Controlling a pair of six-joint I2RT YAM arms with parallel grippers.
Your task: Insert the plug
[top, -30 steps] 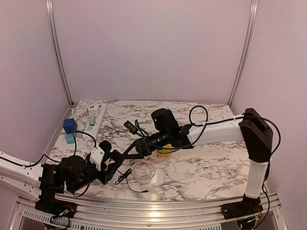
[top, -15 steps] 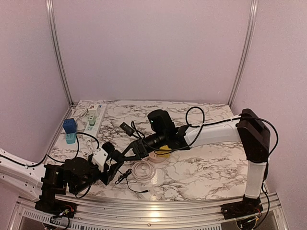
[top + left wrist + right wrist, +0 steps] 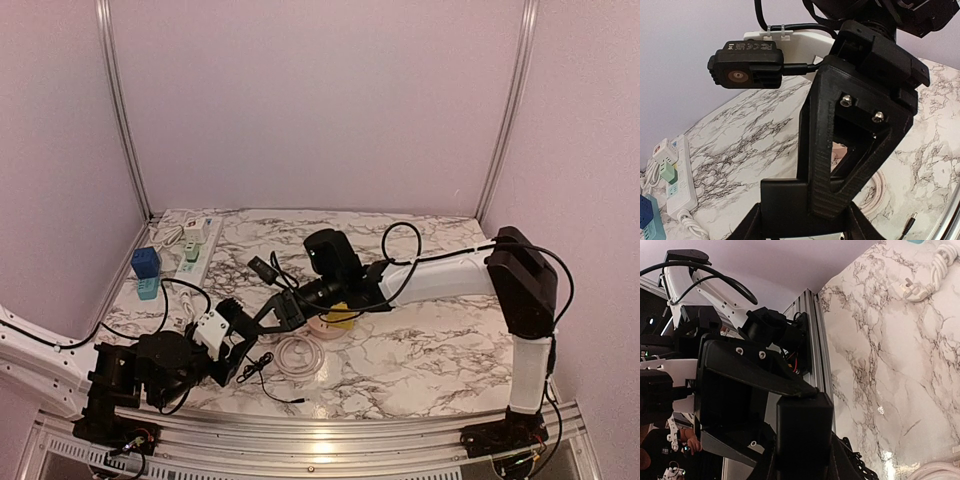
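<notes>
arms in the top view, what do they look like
Both the left arm and right arm have white links, black joints and loose black cables. The left gripper and right gripper are black, with hollow triangular finger frames and silver screws.

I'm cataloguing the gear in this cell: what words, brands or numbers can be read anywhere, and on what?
Nothing here can be quoted with confidence.
Small black camera: pale lettering along its top edge, too blurred to read.
White power strip: any markings by its sockets are too small to read.
</notes>
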